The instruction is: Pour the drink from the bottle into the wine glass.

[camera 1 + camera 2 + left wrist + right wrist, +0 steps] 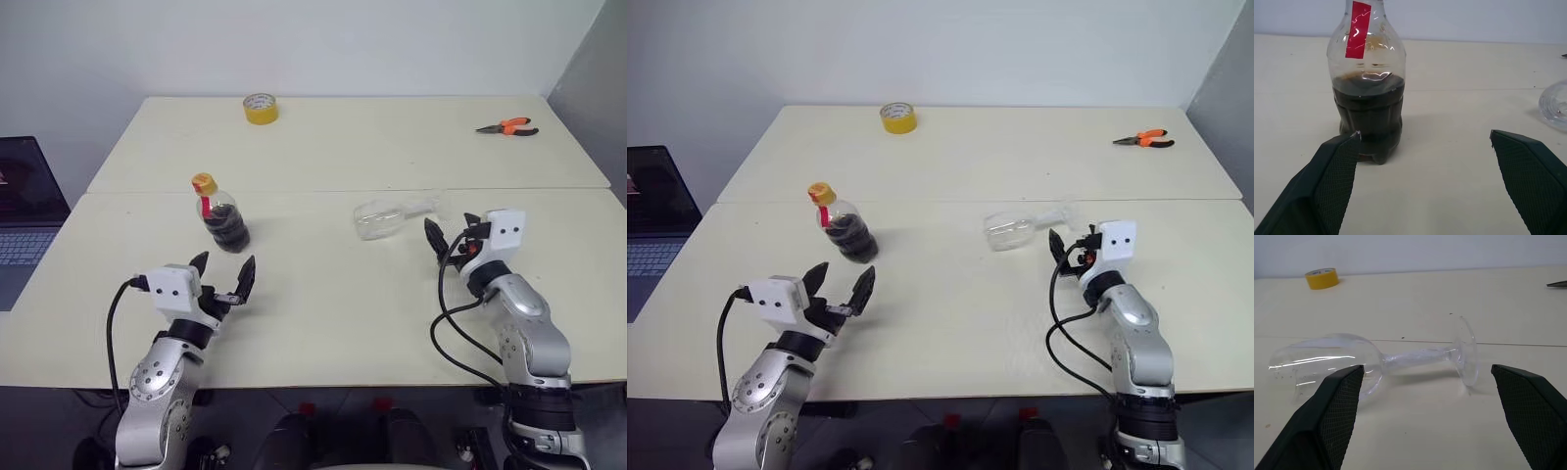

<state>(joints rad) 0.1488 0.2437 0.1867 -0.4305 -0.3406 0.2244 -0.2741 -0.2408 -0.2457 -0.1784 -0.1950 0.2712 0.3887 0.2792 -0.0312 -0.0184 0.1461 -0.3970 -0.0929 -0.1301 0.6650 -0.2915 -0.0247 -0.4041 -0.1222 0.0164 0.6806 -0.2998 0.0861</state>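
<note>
While both arms sit low over the table (323,323):
bottle (221,217): upright, capped, drink (1371,115) in lower half, near left gripper (223,276)
wine glass (392,215): lying on its side, near right gripper (449,235)
left gripper: fingers apart, empty
right gripper: fingers apart, empty

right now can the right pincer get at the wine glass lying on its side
Probably yes. The right pincer stands open just short of the wine glass, which lies on its side on the table with its stem across the gap between the fingers. Nothing lies between them.
</note>
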